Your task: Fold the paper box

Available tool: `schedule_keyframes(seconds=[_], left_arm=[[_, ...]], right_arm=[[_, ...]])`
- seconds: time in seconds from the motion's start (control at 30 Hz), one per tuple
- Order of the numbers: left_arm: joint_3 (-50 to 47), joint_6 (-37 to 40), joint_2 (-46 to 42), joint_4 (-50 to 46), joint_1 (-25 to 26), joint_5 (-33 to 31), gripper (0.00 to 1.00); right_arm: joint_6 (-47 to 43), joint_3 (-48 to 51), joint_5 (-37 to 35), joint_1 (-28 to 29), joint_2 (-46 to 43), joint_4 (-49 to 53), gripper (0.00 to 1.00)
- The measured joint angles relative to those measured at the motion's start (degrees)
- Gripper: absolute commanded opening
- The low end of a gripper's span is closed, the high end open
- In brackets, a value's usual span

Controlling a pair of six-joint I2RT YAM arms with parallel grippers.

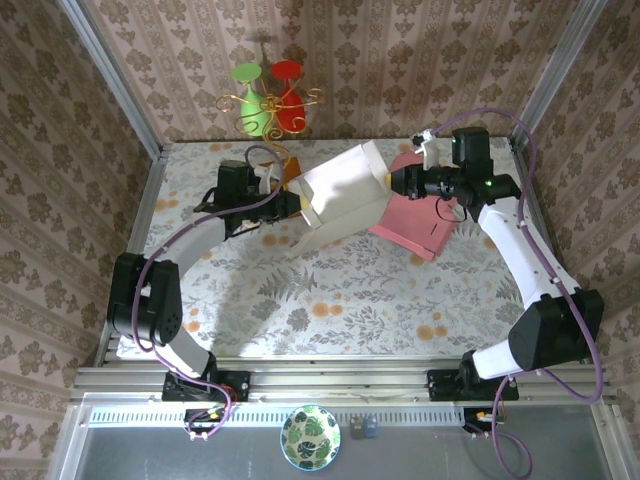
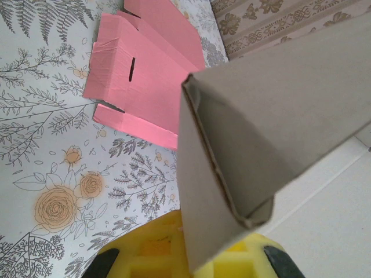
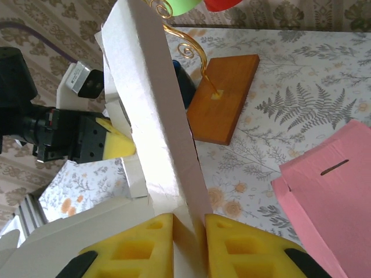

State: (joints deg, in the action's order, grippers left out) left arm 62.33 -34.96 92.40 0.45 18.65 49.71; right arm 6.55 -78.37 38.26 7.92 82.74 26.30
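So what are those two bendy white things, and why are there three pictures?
They are two robot arms, bolted to the near edge of a flowery table. One picture looks down from above. The other two come from small cameras on each arm's wrist, so you see yellow fingers up close.

The arms are working together to fold a white paper box. The left end effector grips one side of it and the right end effector has its fingers open around an edge on the other side, so the box hangs between them above the table.

On the table lies a flat pink paper box, not yet folded. At the back is a gold wire stand on a wooden base, with a green and a red wine glass hanging upside down on it.
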Motion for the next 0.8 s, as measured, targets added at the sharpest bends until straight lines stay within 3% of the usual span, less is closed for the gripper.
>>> schedule_keyframes(seconds=[0.33,0.8], left_arm=[[0.07,0.76,0.28,-2.14,0.0,-1.14,0.0],[5.35,7.65,0.28,-11.91,1.7,-5.64,0.0]], right_arm=[[-3.72,-1.86,-6.01,3.45,0.0,3.85,0.21],[-8.2,-5.57,-11.65,7.06,0.63,9.92,0.28]])
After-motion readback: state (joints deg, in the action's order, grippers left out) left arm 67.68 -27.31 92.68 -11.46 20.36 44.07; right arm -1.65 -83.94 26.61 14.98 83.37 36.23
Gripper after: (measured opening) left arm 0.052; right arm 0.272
